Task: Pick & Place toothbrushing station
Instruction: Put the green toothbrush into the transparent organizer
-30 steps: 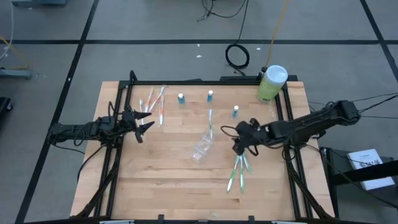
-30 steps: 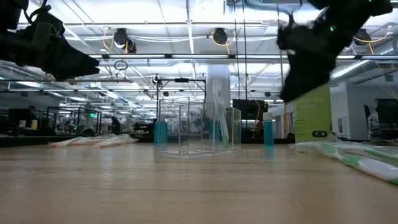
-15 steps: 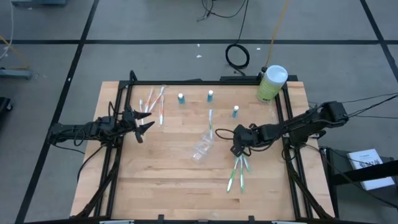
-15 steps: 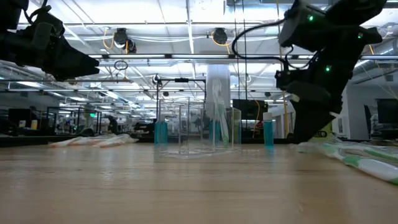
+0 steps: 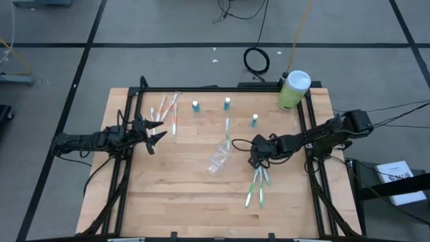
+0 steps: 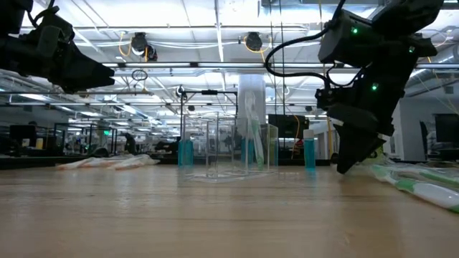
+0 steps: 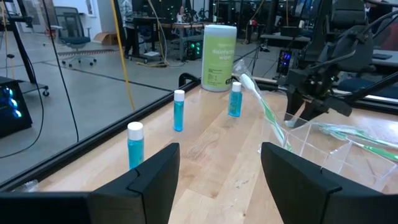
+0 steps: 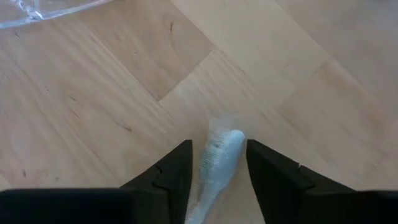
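Several green-white toothbrushes (image 5: 256, 185) lie on the wooden table at its right middle. My right gripper (image 5: 255, 161) points steeply down over their far ends, and its open fingers straddle one wrapped toothbrush end (image 8: 219, 158). The clear holder (image 5: 218, 159) stands left of it, with one green-white toothbrush (image 5: 227, 129) leaning out of it. Three blue tubes (image 5: 227, 103) stand upright toward the far edge. Pink-white toothbrushes (image 5: 166, 111) lie at the far left. My left gripper (image 5: 158, 134) hovers open and level at the table's left side. My right gripper comes at the toothbrush end (image 8: 224, 146) from above, slanting down, with one finger (image 8: 177, 171) on each side and lying along the brush. Only narrow gaps show beside the brush, so I cannot tell whether the fingers touch it. The brush lies flat on the table.
A big pale-green canister (image 5: 293, 89) with a white lid stands at the far right corner. Black frame rails (image 5: 312, 128) run along the table's left and right sides. Bare wood lies toward the near edge (image 5: 188, 208).
My right gripper has come down toward the table, tipping steeper, and now stands low over the far ends of the green-white toothbrushes. The toothbrushes, holder and tubes have stayed where they were.
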`<state>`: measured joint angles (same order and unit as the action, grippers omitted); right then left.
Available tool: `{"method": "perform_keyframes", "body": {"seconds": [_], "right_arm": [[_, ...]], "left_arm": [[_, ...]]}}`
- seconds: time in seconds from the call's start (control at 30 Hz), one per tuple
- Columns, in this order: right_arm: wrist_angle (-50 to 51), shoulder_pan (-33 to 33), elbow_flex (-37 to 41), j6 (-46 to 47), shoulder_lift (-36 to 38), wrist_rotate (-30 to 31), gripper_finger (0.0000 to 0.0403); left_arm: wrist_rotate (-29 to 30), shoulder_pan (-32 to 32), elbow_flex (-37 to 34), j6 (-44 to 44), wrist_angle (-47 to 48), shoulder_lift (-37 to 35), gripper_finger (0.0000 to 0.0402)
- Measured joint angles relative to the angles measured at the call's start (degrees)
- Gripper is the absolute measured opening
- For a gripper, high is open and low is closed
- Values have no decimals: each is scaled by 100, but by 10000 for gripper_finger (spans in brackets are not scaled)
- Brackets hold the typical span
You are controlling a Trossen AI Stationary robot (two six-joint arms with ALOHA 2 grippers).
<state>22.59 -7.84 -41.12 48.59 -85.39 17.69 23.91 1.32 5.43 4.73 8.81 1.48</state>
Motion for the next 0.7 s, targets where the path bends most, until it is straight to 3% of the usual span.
{"method": "perform_keyframes", "body": {"seconds": [0.3,0.4,0.7], "right_arm": [[-133,0,0,-406,62,18,41],[-474,0,4,-1059,161,43,13],[-2669,37,4,-2733,993,16,16]], "left_arm": [[8,1,0,0,-2,0,235],[8,-1,0,0,-2,0,235],[10,0,0,0,-2,-2,234]]}}
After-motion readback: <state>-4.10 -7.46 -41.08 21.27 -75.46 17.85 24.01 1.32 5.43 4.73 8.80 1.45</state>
